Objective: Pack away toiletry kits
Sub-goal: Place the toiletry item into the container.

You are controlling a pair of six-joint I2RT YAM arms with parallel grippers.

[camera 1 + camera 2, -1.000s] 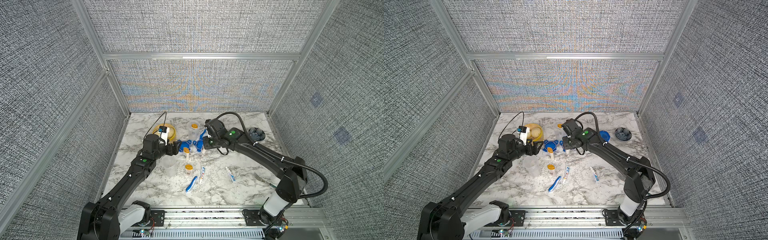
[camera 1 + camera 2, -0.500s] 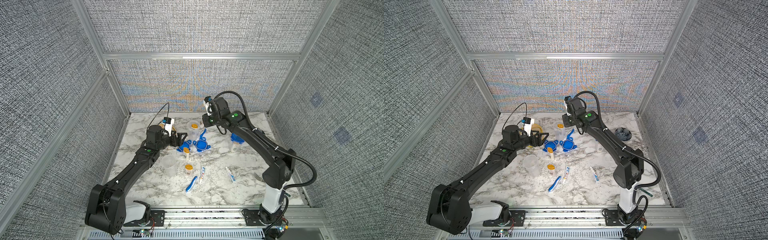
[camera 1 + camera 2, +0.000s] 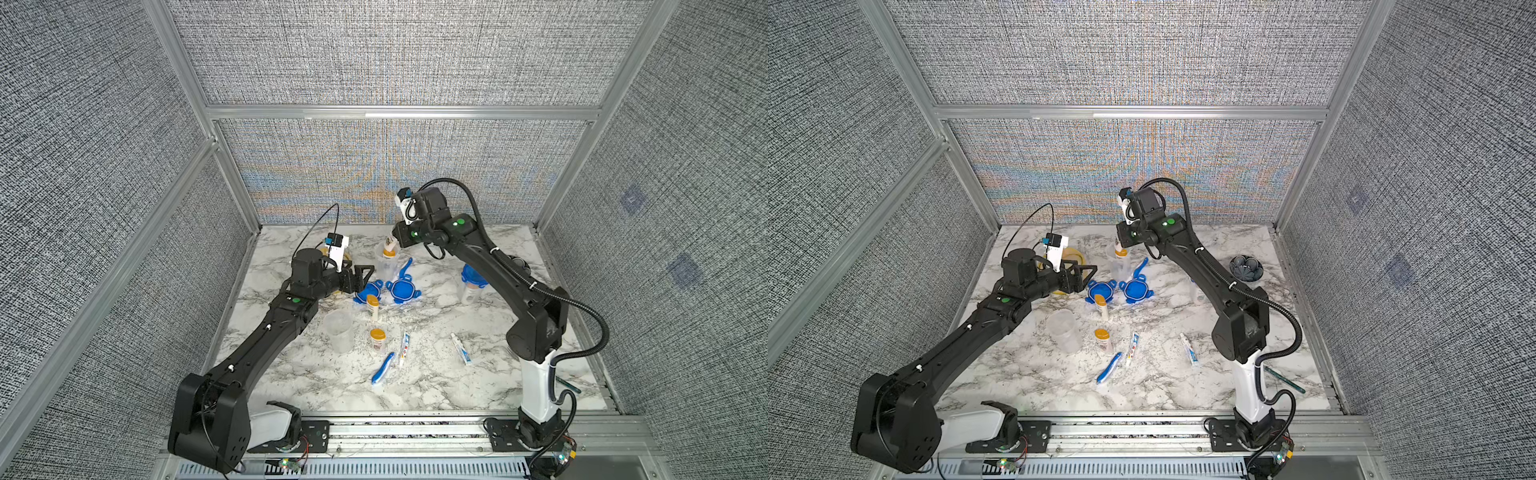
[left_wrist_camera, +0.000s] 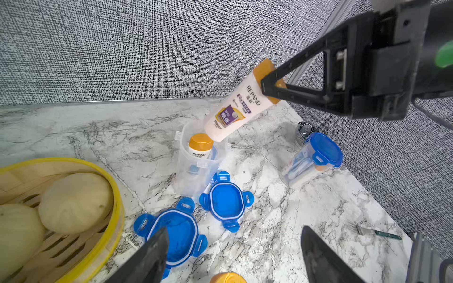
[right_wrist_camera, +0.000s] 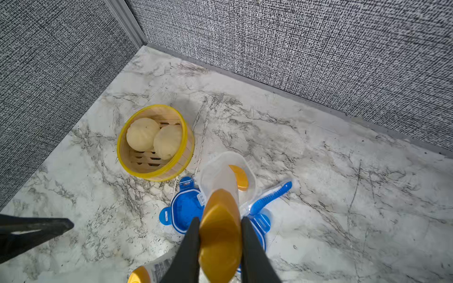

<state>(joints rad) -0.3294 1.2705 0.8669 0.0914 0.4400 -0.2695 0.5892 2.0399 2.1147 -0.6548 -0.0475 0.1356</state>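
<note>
Marble tabletop [image 3: 436,386], bottle [image 4: 235,107] over jar [image 4: 196,171]

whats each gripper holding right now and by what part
The right gripper holds an orange-capped bottle by its cap end; the left gripper is open and holds nothing.

Yellow bamboo steamer [image 5: 159,172] holding two buns [image 5: 143,134], dark patterned bowl [image 3: 1246,267] well apart, both on the marble table [image 3: 1163,388].
</note>
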